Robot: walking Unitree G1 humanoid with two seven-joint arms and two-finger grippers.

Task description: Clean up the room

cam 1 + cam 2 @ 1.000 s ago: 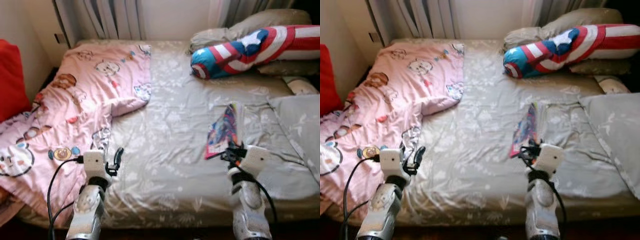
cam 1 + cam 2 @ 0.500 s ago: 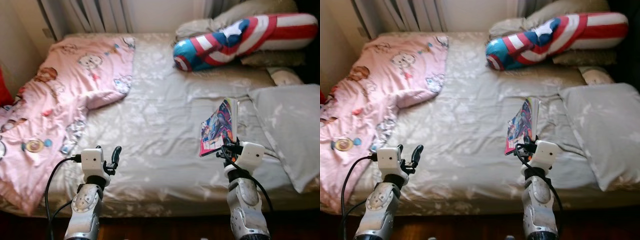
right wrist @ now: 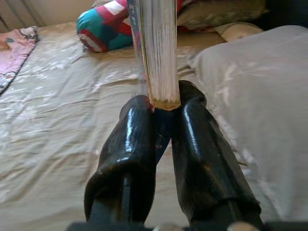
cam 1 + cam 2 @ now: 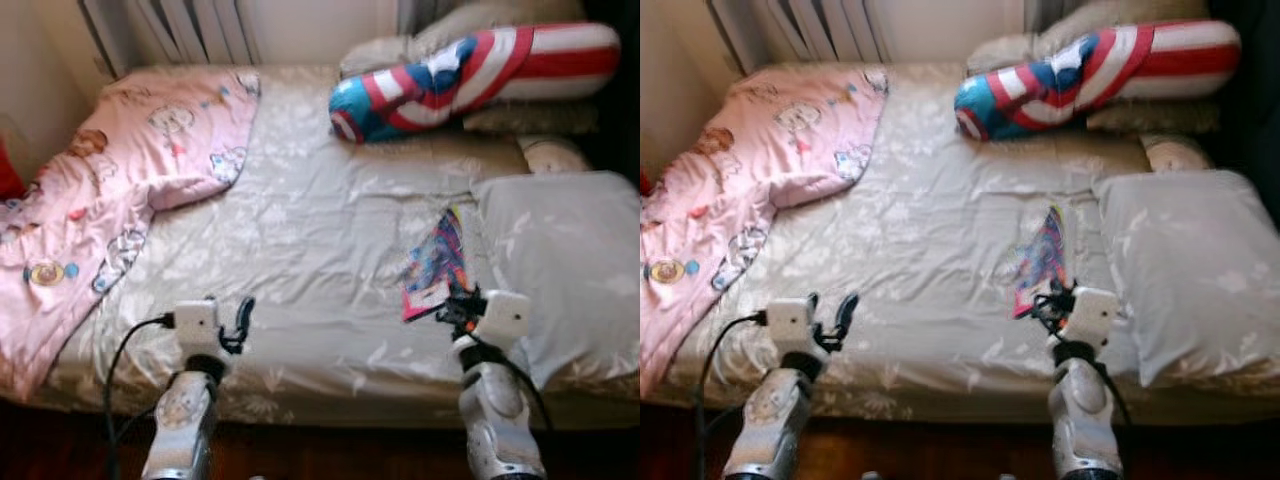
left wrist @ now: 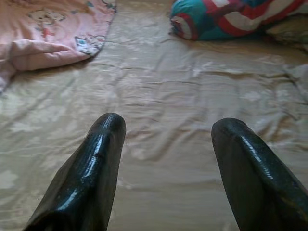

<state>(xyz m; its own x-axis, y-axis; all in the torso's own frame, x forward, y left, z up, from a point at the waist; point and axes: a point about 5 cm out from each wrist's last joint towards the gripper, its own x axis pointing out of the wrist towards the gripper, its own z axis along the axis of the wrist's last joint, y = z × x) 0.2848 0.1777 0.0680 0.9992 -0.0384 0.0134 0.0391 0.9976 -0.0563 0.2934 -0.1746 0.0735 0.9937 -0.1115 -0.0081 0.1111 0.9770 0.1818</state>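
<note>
We face a bed (image 4: 300, 240) w/ a beige floral sheet, spanning most of the head views. A pink cartoon-print blanket (image 4: 110, 190) lies crumpled over its left side, hanging off the near-left edge. At the far right a long cushion w/ red, white & blue stripes (image 4: 470, 75) lies against grey pillows; a grey pillow (image 4: 565, 270) sits on the near-right part of the bed. Our right gripper (image 3: 161, 103) is clamped on a colourful book (image 4: 437, 262), fingers pinching its lower edge; the book stands tilted up off the sheet just beside the grey pillow, pages toward the wrist cam. Our left gripper (image 5: 166, 127) is spread wide, holding nothing, over bare sheet near the bed's front edge
</note>
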